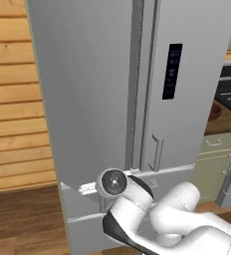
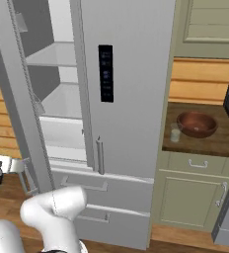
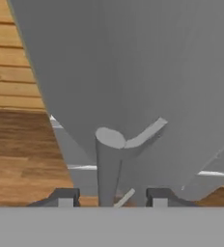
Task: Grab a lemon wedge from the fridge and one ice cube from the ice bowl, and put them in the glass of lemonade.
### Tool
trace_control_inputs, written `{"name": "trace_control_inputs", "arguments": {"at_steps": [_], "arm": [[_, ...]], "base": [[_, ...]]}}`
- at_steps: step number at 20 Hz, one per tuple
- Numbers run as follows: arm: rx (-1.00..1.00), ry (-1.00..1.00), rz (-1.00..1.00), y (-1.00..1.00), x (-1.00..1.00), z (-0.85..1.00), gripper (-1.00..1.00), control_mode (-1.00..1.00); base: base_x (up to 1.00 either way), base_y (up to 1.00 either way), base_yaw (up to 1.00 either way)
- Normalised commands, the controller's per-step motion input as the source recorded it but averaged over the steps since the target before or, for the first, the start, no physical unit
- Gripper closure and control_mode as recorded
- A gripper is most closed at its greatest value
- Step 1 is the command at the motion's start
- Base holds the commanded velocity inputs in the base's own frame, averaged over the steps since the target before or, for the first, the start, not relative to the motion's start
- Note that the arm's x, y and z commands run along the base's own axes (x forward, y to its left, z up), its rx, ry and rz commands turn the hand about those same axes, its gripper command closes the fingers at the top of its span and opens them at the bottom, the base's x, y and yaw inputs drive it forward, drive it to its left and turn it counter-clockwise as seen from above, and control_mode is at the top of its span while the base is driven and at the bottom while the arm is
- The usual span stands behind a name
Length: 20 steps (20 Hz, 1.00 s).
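Between my gripper's (image 3: 109, 198) fingertips stands the left door handle (image 3: 107, 166) of the fridge (image 2: 131, 99), the jaws parted on either side without touching it. That door stands swung open. Far off to my right, the glass of lemonade (image 2: 175, 132) stands just beside the ice bowl (image 2: 197, 123) on the counter (image 2: 205, 143).

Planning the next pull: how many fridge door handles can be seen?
2. One runs up the closed right door below the control panel. The other, on the swung-open left door, stands between the fingers at handle. Drawer pulls excluded.
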Motion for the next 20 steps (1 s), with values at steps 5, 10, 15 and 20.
{"name": "trace_control_inputs", "arguments": {"at_steps": [5,10,15,20], "arm": [[0.06,0.00,0.00,-0.32,-1.00,1.00,-1.00,-1.00],[0.13,0.00,0.00,-0.64,-1.00,1.00,-1.00,-1.00],[0.27,0.02,0.00,-0.97,-0.57,1.00,-1.00,-1.00],[0.37,0.16,0.15,-0.92,0.48,0.65,-1.00,-1.00]], "base": [[0.00,0.00,0.00],[0.00,0.00,0.00],[0.00,0.00,0.00],[0.00,0.00,0.00]]}}
